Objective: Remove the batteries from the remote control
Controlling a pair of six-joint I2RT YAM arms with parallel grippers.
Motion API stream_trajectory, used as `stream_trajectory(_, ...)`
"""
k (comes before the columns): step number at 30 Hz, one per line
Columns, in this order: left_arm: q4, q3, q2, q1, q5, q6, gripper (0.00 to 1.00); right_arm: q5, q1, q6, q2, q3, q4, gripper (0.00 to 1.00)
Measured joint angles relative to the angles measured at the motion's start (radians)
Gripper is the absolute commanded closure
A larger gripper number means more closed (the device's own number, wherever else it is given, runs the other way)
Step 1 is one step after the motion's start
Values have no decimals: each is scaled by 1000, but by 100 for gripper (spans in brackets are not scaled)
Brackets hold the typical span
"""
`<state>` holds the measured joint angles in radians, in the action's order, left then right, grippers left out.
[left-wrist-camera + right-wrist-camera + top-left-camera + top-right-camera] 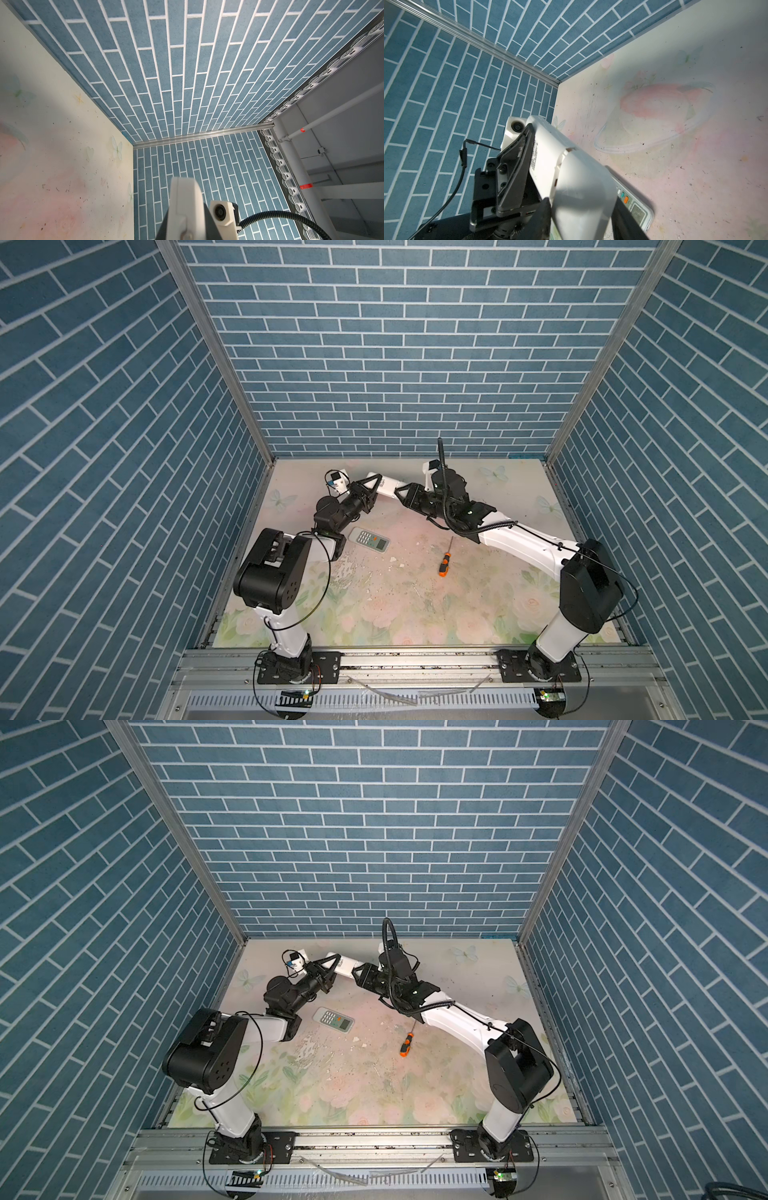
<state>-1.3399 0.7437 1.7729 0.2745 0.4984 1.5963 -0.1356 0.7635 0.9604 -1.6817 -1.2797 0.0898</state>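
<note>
A white remote control point(388, 487) point(345, 966) hangs in the air over the back of the table, held in my left gripper. My left gripper point(371, 489) point(185, 234) is shut on one end of it point(185, 203). My right gripper point(404, 494) point(581, 220) is part open around the other end, its dark fingers point(542, 218) on both sides of the back-cover part point(581, 182). The cover's seam shows in the right wrist view. The batteries are hidden.
A second remote point(369, 539) point(333, 1019) point(633, 205) lies keypad-up on the floral table point(415, 605), below the left arm's wrist. An orange-and-black screwdriver point(445, 559) point(407, 1044) lies mid-table. Blue brick walls point(395, 364) close in three sides.
</note>
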Motion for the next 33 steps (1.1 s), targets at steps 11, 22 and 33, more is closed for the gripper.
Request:
stream_trajectory(11, -3, -3, 0, 0, 0, 0, 100, 0, -4, 0, 1, 0, 0, 50)
stream_trajectory(22, -13, -3, 0, -5, 8, -10, 100, -11, -26, 15, 57, 71, 41, 50)
stream_trajectory(33, -20, -3, 8, -8, 12, -23, 100, -50, -36, 55, 59, 100, 116, 59)
